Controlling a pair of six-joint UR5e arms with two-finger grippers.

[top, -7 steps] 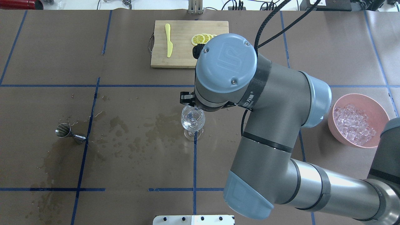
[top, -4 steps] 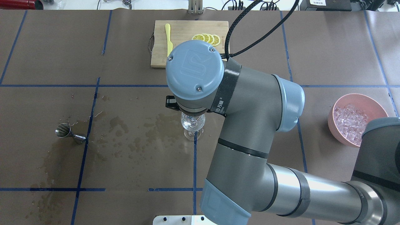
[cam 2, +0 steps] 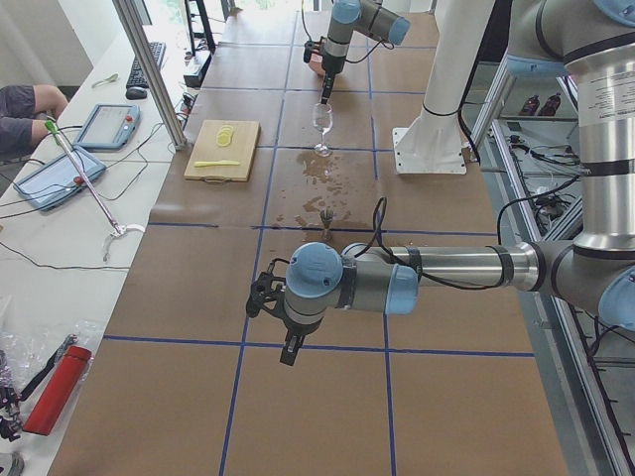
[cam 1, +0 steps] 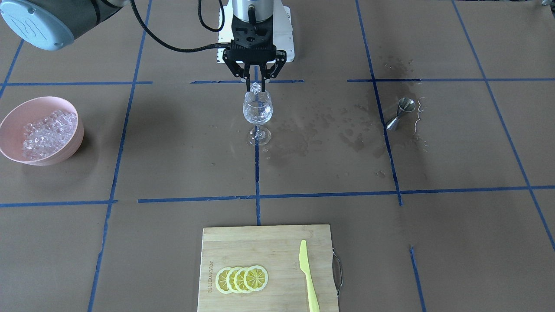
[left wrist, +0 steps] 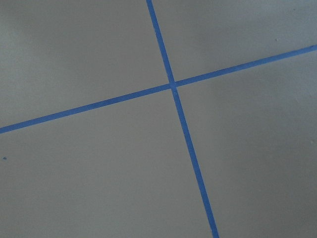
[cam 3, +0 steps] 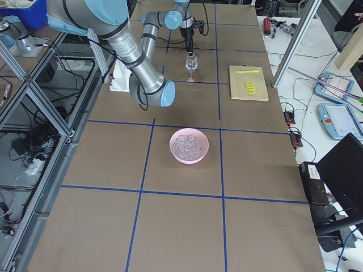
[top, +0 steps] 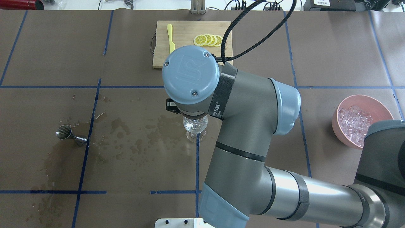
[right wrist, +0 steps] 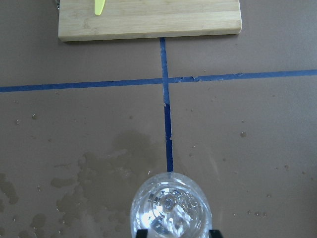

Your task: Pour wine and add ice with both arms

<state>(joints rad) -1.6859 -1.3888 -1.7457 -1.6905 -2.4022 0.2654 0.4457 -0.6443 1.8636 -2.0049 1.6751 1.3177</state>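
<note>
The wine glass [cam 1: 257,113], close to the robot's base, already holds some clear cubes (whether wine lies under them I cannot tell). Most of the ice [cam 1: 43,132] sits well apart in the pink bowl [cam 1: 17,113], and a jigger [cam 1: 399,113] lies on the wet tabletop [cam 1: 455,143]. The right arm [top: 253,104] points straight down over the glass, jaws opening around one ice cube [cam 1: 256,88] just above the rim. The left arm [cam 2: 417,278] hangs over bare tabletop; I cannot tell how its jaws stand.

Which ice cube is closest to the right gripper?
The single cube between the right gripper's fingertips, just above the wine glass; the others sit inside it or in the pink bowl.
</note>
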